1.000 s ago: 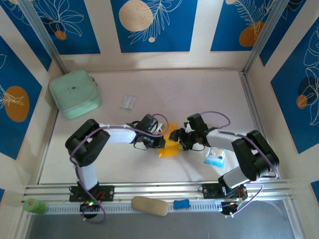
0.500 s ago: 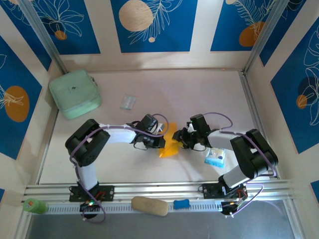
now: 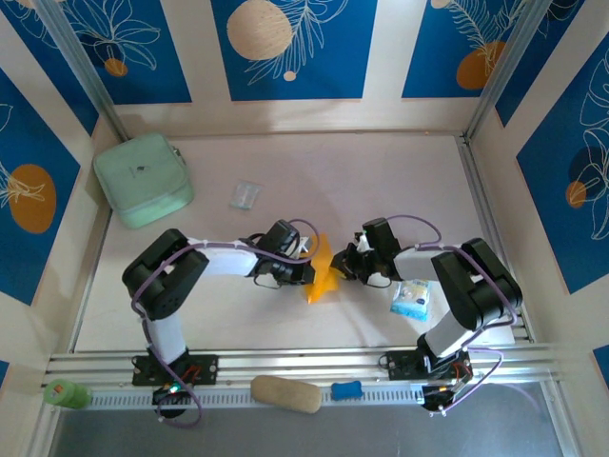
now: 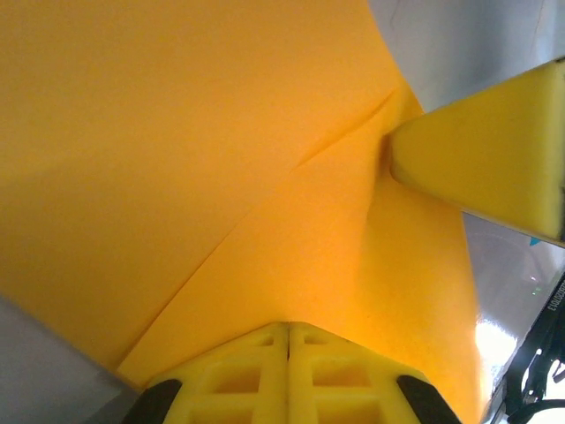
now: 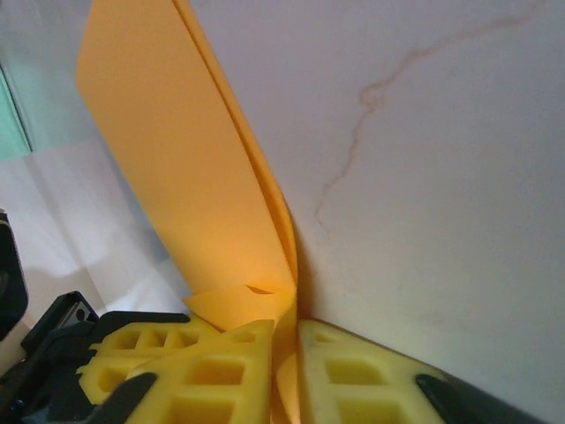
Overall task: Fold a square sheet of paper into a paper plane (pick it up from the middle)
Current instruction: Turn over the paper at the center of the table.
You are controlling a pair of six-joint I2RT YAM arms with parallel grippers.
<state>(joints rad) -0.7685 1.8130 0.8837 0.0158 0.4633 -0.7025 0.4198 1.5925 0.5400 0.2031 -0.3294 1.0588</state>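
Near the middle of the desk (image 3: 381, 181), the creased square sheet of paper (image 3: 322, 274) is held upright; the left claw (image 3: 307, 273) pinches its left side; the right claw (image 3: 343, 268) is clamped on its right side.

Top camera overhead, near side, looking down; wrist cameras close-up, sharing square sheet of paper (image 3: 322, 269).

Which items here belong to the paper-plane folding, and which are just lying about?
In the job: square sheet of paper, pinched by left gripper and right gripper.
Lying about: mint-green pouch, clear wrapper, blue-and-white packet, tan lump.
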